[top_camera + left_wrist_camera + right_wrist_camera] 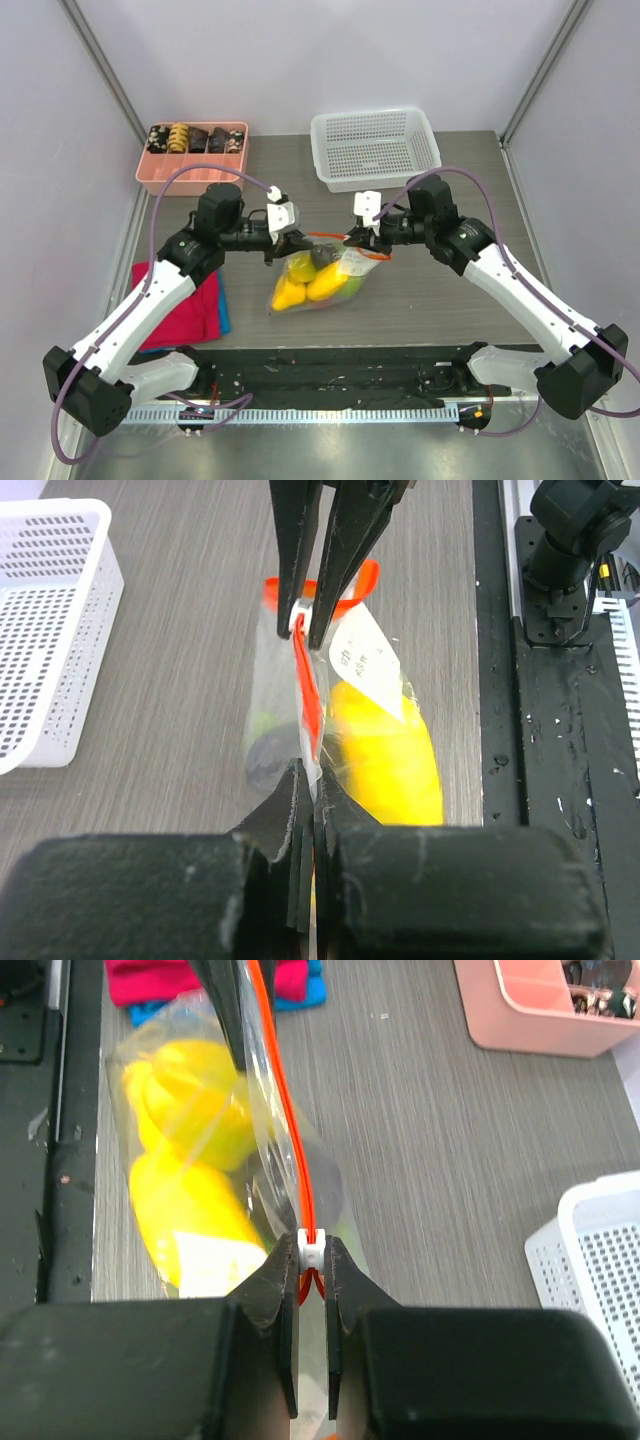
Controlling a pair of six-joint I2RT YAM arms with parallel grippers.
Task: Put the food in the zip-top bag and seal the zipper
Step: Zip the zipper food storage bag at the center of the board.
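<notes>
1. While both of my claws grip its mouth, the zip-top bag sits at the centre of the overhead view, strung between them above the grey table.
2. My left claw is pressed together on the zipper. In the left wrist view its fingers meet at the lower centre of the frame, with the orange-red strip running up from between them.
3. My right claw pinches the white slider on that strip. In the right wrist view the slider sits between the fingertips at the lower centre of the frame.
4. The zipper runs taut from one claw to the other, showing as a thin orange line in the overhead view.
5. Contents visible through the clear plastic are three yellow fruits, a plum and a green fruit.
6. Whether the bottom of the bag touches the table, I cannot tell.
7. Other items in the overhead view:
   - white basket, upper centre;
   - pink tray of snack pieces, upper left;
   - red-pink cloth, lower left.
</notes>
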